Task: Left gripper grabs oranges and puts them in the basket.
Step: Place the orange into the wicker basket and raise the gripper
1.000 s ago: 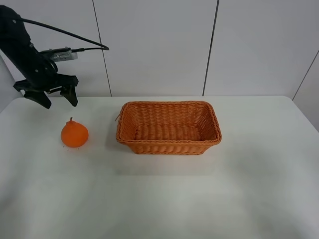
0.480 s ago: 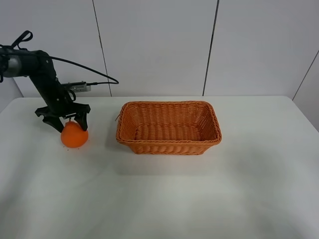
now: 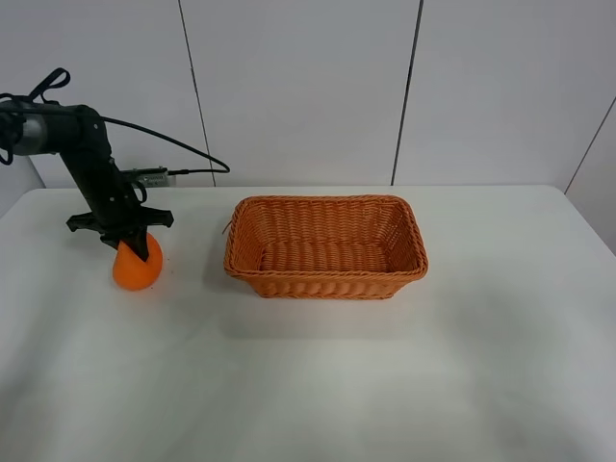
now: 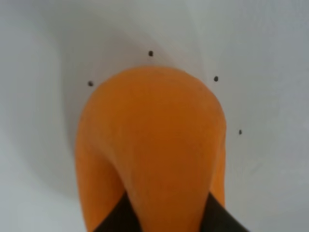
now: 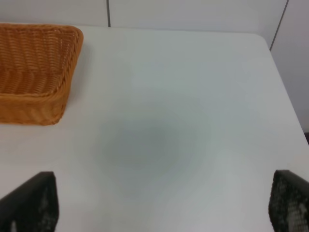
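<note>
- White tabletop (image 3: 308,385).
- My black left claw (image 3: 130,246) sits atop the round orange fruit (image 3: 133,275); whether clamped, I cannot tell.
- Orange-brown wicker basket (image 3: 327,200) well apart from claw.

A: Where is the orange (image 3: 135,270)?
B: On the tabletop (image 3: 385,385), left of the basket (image 3: 327,286), apart from it, right under the left tool (image 3: 123,236).
A: The basket?
B: Near the tabletop's middle.

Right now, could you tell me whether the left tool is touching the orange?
Touching. The exterior high view shows the left tool atop the orange; the left wrist view shows its dark fingers against the peel.
</note>
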Action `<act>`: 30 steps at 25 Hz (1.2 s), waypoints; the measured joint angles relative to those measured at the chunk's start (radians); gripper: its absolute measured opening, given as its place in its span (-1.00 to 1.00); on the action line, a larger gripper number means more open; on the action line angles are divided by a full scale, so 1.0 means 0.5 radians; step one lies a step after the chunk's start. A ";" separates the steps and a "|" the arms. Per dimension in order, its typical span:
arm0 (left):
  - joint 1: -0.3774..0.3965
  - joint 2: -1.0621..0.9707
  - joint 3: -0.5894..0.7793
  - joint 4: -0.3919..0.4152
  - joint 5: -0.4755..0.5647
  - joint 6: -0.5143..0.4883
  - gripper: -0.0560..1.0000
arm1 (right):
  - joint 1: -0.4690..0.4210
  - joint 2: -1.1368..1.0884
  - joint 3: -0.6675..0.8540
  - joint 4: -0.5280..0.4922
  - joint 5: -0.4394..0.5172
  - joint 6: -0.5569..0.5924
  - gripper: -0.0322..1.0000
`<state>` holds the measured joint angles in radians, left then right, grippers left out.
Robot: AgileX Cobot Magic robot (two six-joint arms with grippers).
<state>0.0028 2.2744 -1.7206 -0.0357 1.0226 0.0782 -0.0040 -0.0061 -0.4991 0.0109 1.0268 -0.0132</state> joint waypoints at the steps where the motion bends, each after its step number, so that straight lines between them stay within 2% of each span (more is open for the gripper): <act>1: 0.000 -0.018 0.000 0.015 0.004 -0.007 -0.47 | 0.000 0.000 0.000 0.000 0.000 0.000 0.41; 6: 0.000 -0.173 -0.084 0.071 0.093 -0.017 -0.47 | 0.000 0.000 0.000 0.000 0.000 0.000 0.41; 12: 0.000 -0.369 -0.421 0.057 0.327 -0.036 -0.47 | 0.000 0.000 0.000 0.000 0.000 0.000 0.41; 18: -0.052 -0.388 -0.592 -0.008 0.333 -0.059 -0.47 | 0.000 0.000 0.000 0.000 0.000 0.000 0.41; 22: -0.232 -0.388 -0.679 -0.010 0.334 -0.082 -0.47 | 0.000 0.000 0.000 0.000 0.000 0.000 0.41; 30: -0.770 -0.259 -0.888 -0.043 0.332 -0.156 -0.47 | 0.000 0.000 0.000 0.000 0.000 0.000 0.41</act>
<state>-0.3820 2.1447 -2.1646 -0.0574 1.1886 0.0000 -0.0040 -0.0061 -0.4991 0.0109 1.0268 -0.0132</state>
